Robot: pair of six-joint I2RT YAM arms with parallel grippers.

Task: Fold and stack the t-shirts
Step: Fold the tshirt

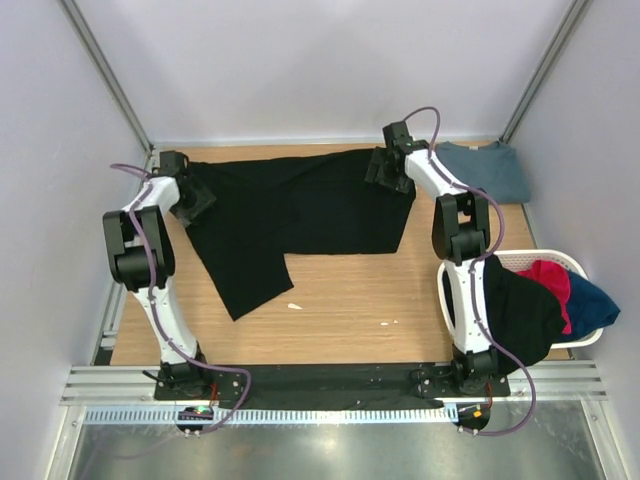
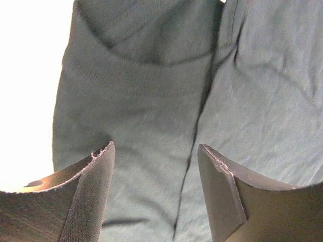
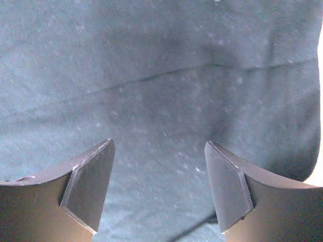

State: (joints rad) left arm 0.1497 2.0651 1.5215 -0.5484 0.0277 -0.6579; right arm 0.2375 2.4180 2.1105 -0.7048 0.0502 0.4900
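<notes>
Two grippers, left (image 2: 155, 151) and right (image 3: 159, 146), stand jaws apart over opposite edges of the large black cloth t-shirt (image 1: 300, 210) spread at the wooden table's (image 1: 340, 300) far side; the folding step appears in hand, next requiring both edges pinched.

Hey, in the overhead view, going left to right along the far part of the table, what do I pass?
left gripper → large black cloth t-shirt spread on the wood → right gripper at that shirt's right edge → folded slate-blue cloth t-shirt in the far right corner.
</notes>
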